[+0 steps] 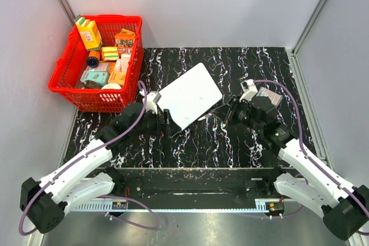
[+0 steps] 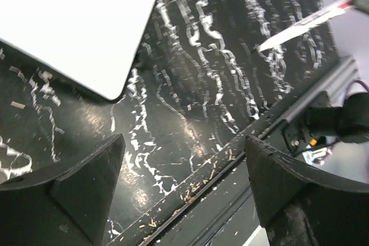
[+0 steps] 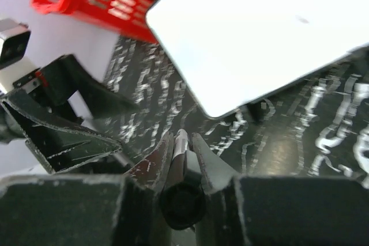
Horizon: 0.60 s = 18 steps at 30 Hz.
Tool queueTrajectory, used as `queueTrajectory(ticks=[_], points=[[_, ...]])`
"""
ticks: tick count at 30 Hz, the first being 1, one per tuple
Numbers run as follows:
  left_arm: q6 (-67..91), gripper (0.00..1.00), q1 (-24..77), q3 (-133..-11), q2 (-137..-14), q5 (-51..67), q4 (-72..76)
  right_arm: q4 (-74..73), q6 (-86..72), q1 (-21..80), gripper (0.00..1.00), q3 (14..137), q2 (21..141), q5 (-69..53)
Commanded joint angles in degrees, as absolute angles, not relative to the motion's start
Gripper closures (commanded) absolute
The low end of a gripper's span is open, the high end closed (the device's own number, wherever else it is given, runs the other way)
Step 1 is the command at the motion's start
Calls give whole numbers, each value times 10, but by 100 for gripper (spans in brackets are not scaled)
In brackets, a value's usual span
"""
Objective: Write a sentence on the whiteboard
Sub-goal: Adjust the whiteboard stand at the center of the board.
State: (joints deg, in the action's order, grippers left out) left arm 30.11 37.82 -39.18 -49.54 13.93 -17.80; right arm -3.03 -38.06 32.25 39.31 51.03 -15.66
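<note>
The whiteboard (image 1: 190, 94) lies tilted on the black marbled table, its surface blank; the sentence does not show on it. In the wrist views the whiteboard (image 2: 69, 21) (image 3: 259, 33) fills the upper part. My left gripper (image 1: 164, 124) (image 2: 184, 142) stands open just off the board's near left corner, with nothing between its fingers. To the right of the board, my right gripper (image 1: 226, 113) (image 3: 181, 137) is shut on a marker (image 3: 181, 152) that points toward the board's near edge. The same marker (image 2: 300, 24) shows in the left wrist view.
A red basket (image 1: 92, 99) full of small packages stands at the back left, close to the left arm. The left gripper's fingers (image 3: 57, 139) sit to the left of the right gripper. A metal rail (image 1: 190, 191) runs along the table's near edge. Grey walls enclose both sides.
</note>
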Motion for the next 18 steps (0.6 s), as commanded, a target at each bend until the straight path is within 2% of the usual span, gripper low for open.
queueTrajectory(ticks=[1,10,18], points=[[353,13,391,-380,-523,57,-162,-135,-346,319,100,427,495,-9],[421,20,507,-448,-663,-84,-183,-188,-330,308,100,433,481,68],[460,23,548,-481,-804,-91,-118,-211,-308,282,100,446,475,79]])
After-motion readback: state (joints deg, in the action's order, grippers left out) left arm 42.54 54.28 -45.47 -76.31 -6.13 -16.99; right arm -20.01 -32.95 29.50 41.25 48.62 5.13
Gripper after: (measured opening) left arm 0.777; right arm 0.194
